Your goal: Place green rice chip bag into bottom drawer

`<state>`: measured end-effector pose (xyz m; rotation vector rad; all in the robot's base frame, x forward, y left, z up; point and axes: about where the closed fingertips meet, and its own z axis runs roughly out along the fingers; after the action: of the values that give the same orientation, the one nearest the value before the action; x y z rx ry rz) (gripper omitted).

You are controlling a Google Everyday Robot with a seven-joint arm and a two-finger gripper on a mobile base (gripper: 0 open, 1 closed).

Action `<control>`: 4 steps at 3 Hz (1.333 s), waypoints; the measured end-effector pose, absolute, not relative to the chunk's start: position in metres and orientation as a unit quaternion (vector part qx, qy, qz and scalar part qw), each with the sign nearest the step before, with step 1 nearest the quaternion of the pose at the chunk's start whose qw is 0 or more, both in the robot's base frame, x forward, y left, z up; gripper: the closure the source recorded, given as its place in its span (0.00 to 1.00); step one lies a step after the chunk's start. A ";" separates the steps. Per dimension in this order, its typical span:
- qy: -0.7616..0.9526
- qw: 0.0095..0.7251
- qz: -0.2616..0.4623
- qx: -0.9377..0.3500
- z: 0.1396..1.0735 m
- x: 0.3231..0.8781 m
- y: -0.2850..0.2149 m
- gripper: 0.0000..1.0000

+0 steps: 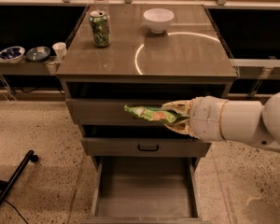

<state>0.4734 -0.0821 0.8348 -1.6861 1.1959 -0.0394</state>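
**Bag held above the open drawer**

Your gripper [176, 117] is clamped on the green rice chip bag [146, 112], which lies flat and edge-on in front of the upper drawer fronts. Beneath it the bottom drawer [144, 190] stands pulled out, a bare grey metal box with straight walls. A green can [100, 28] and a white bowl [158, 19] sit well apart on the glossy cabinet top [177, 55].

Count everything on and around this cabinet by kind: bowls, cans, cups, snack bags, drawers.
Bowls: 3, white bowl, two shelf bowls
Cans: 1
Cups: 1
Snack bags: 1, green rice chip bag, held by the gripper in front of the top drawer
Drawers: 3, middle drawer, bottom drawer open
Total: 9
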 end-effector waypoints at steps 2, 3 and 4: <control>0.607 0.459 0.118 -0.638 0.609 0.489 -0.111 1.00; 0.645 0.438 0.177 -0.601 0.510 0.485 -0.116 1.00; 0.663 0.438 0.235 -0.560 0.419 0.490 -0.103 1.00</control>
<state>0.4903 -0.1029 0.4190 -1.3918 1.6489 0.5843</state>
